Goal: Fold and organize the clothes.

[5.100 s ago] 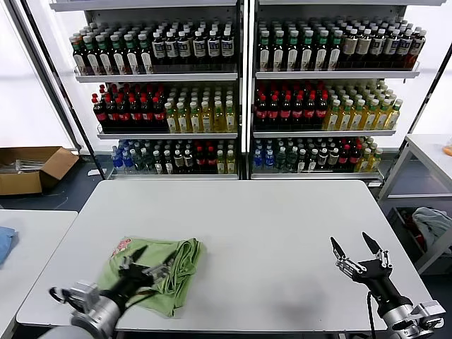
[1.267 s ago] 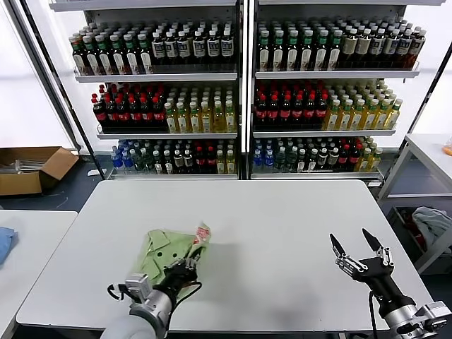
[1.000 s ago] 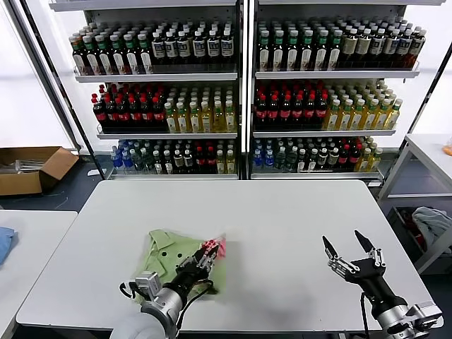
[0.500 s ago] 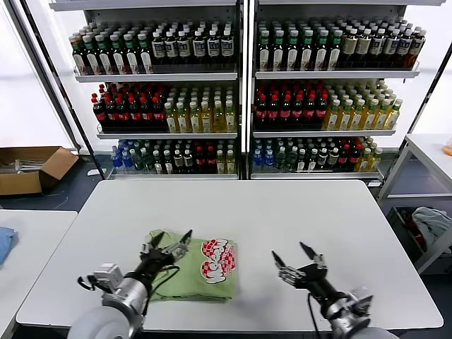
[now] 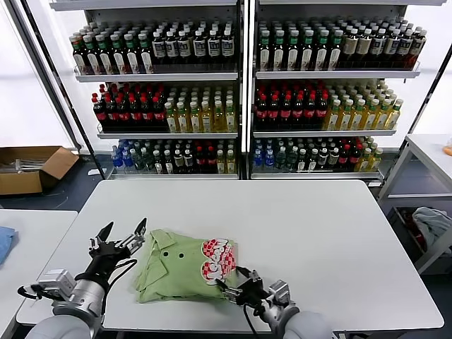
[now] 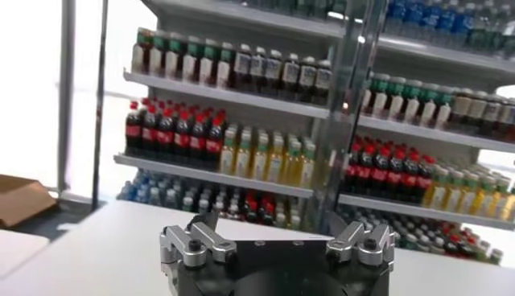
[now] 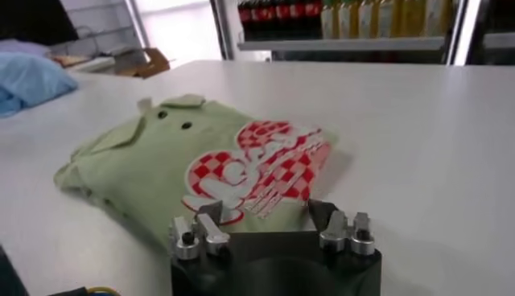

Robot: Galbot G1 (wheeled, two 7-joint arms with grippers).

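Note:
A light green collared shirt (image 5: 176, 267) with small buttons and a red-and-white checkered print (image 5: 218, 258) lies folded on the white table (image 5: 311, 226), near its front edge. My left gripper (image 5: 121, 232) is open and empty, just left of the shirt's collar and off the cloth. My right gripper (image 5: 236, 280) is open at the shirt's near right edge, below the print. In the right wrist view the shirt (image 7: 153, 161) lies flat with the print (image 7: 257, 165) just ahead of the spread fingers (image 7: 211, 214). No plain T-shirt is in view.
Shelves of bottles (image 5: 240, 92) stand behind the table. A cardboard box (image 5: 32, 168) sits on the floor at the far left. A blue cloth (image 5: 3, 241) lies on the neighbouring left table and also shows in the right wrist view (image 7: 28, 76). A side rack (image 5: 424, 176) stands right.
My left gripper has drawn back to the left, off the shirt. My right gripper has moved left to the shirt's near right edge. The shirt lies folded with its print up.

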